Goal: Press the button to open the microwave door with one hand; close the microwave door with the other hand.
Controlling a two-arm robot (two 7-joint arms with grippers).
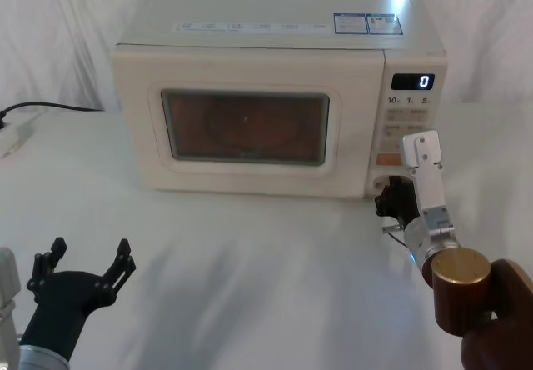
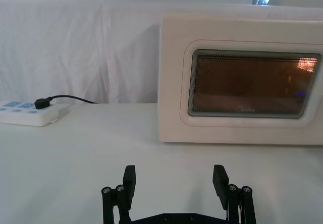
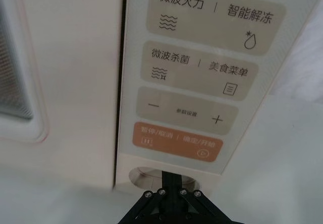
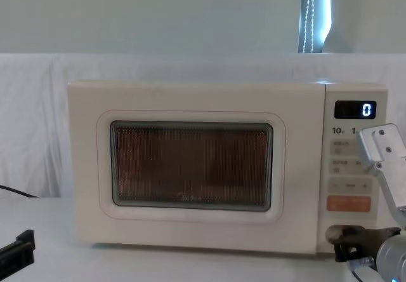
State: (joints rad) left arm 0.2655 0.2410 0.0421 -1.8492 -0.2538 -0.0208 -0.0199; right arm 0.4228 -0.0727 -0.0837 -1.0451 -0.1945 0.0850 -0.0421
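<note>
The cream microwave stands at the back of the table with its door (image 1: 246, 124) (image 4: 190, 167) (image 2: 242, 82) flush with the body. The wide cream button (image 3: 144, 175) (image 4: 332, 233) sits at the bottom of the control panel, under the orange key (image 3: 176, 142) (image 1: 387, 159). My right gripper (image 3: 171, 177) (image 1: 385, 197) (image 4: 336, 244) is shut, its joined fingertips right at the button and covering its middle. My left gripper (image 1: 87, 262) (image 2: 175, 179) hovers open low at the front left, well short of the door, with nothing between its fingers.
A white power strip (image 2: 28, 114) (image 1: 12, 139) with a black plug and cable lies on the table's left. The table (image 1: 250, 262) has a smooth white top, and white cloth hangs behind the microwave. The display (image 1: 413, 82) reads 0.
</note>
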